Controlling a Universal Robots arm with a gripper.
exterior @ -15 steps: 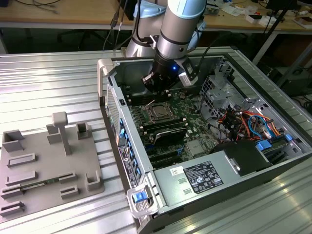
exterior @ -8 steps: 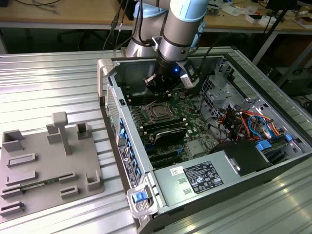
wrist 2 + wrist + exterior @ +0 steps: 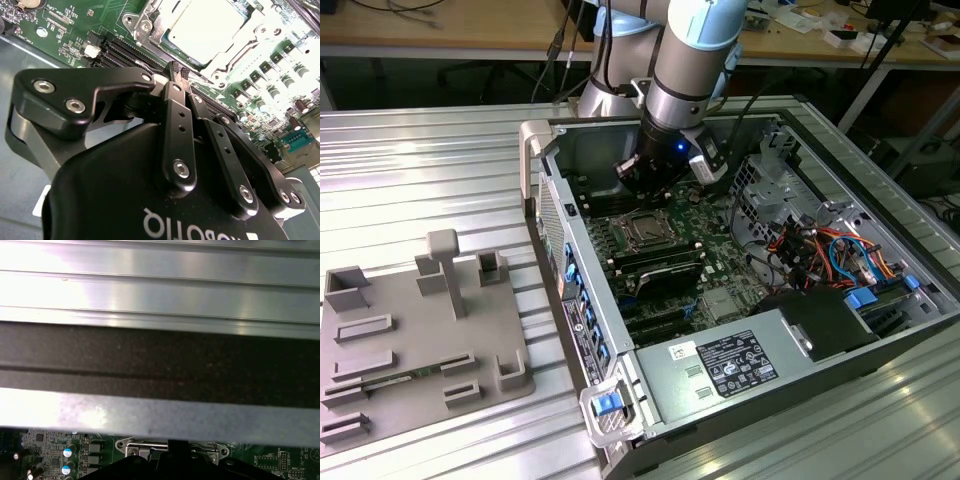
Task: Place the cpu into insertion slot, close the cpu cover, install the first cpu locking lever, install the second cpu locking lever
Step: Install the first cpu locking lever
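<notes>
- Silvery-grey flat square cpu (image 3: 207,27) lies in the small square insertion slot with the silver metal rim (image 3: 620,230). The slot is on the green motherboard (image 3: 65,30), inside the open dark metal computer case (image 3: 555,230).
- The second wrist view shows the chip from close by. Its bright metal top is seen through the window of the thin silver cpu cover (image 3: 226,61), which lies flat around it.
- In the exterior view the same place is only a small dark square with a silver border. This view also gives the ribbed aluminium table (image 3: 420,170) and a grey plastic fixture plate (image 3: 410,300), well apart from the case on the exterior view's left.
- The first wrist view shows the ribbed table, a dark band of case wall (image 3: 160,365), and a narrow strip of the board with blue-topped capacitors (image 3: 66,453).
- The cpu is level with the board and its flat top faces up, out of the case. Being square, it has no long axis. In the exterior view its sides run about parallel to the case walls.
- The grey and light blue robot arm (image 3: 695,50) comes down steeply into the case, leaning a little toward the exterior view's left.
- The black gripper (image 3: 178,71) hangs just beside the slot, near one edge of the cover.
- Its two fingertips (image 3: 172,67) meet, so the pincer is closed. A thin silver rod (image 3: 202,80) runs just beside the tips; I cannot tell if they pinch it.
</notes>
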